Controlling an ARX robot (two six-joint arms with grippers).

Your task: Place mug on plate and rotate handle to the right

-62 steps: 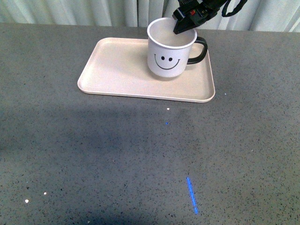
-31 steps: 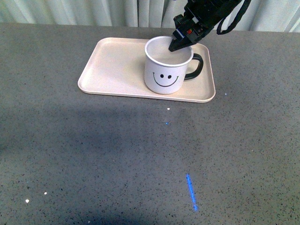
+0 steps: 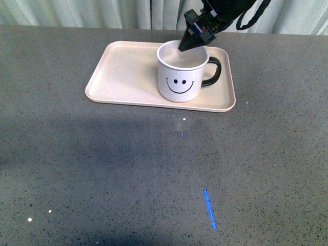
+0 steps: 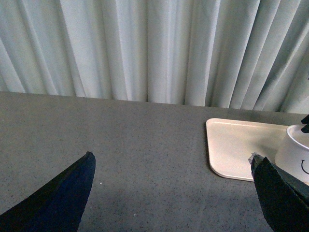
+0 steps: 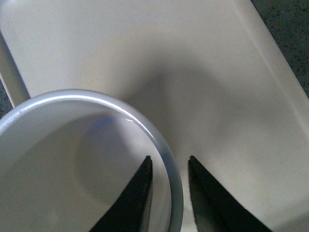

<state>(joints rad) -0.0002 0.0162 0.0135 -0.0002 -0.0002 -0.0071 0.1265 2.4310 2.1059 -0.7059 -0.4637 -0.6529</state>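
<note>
The right tool straddles the far rim of the mug, unclenched with gaps both sides; the handle points right.

no words, numbers or brand names can be read anywhere. the only printed sign is a black smiley face, two dot eyes above a curved mouth, on the 6 o'clock side of the white enamel-style mug in the front view.
</note>
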